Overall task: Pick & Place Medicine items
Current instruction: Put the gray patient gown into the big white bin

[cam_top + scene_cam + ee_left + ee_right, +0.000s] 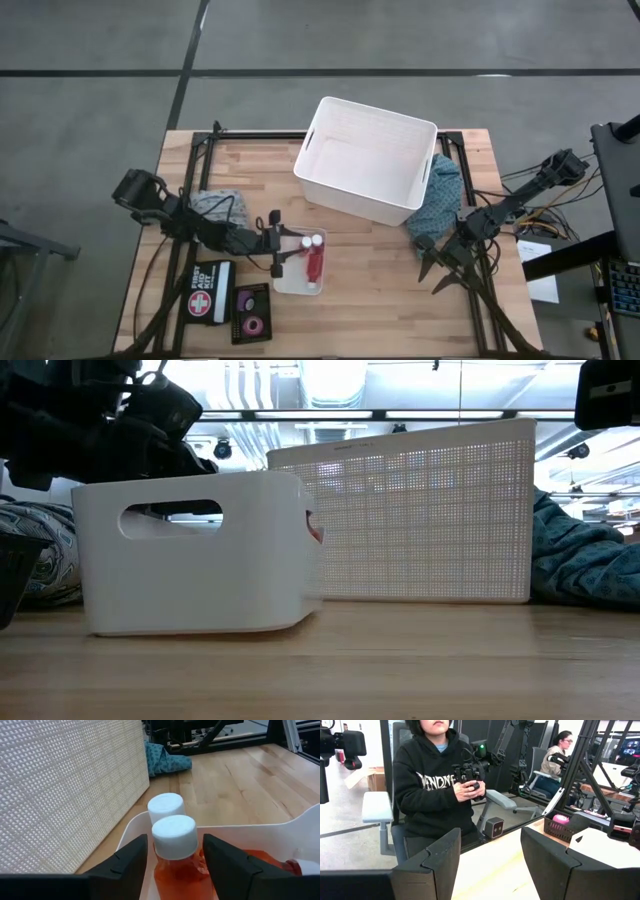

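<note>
Three small red bottles with white caps (314, 258) lie or stand inside a small white plastic bin with handle slots (283, 281), at about 6 o'clock from the table centre. In the left wrist view one bottle stands upright between the left gripper's two dark fingers (127, 867), a second cap (166, 806) just behind it, and a third bottle (295, 867) lies on its side along the bin wall. The left gripper (277, 243) hangs at the bin's 9 o'clock edge, jaws parted a little and flanking the upright bottle with a sliver of clearance on both sides, not pinching it. At 7 o'clock a dark tray (250, 312) holds round pink and dark tape rolls (250, 325); beside it lies a black pouch marked "FIRST AID" with a red cross disc (209, 291). A large white perforated basket (366, 160) sits at 12 o'clock, teal cloth (438, 200) against its 3 o'clock side. The right gripper (441, 268) waits at 4 o'clock, fingers (432, 855) apart, empty. Beyond the table a seated person in a black hoodie (432, 790) reading "WNDNE" holds a controller.
</note>
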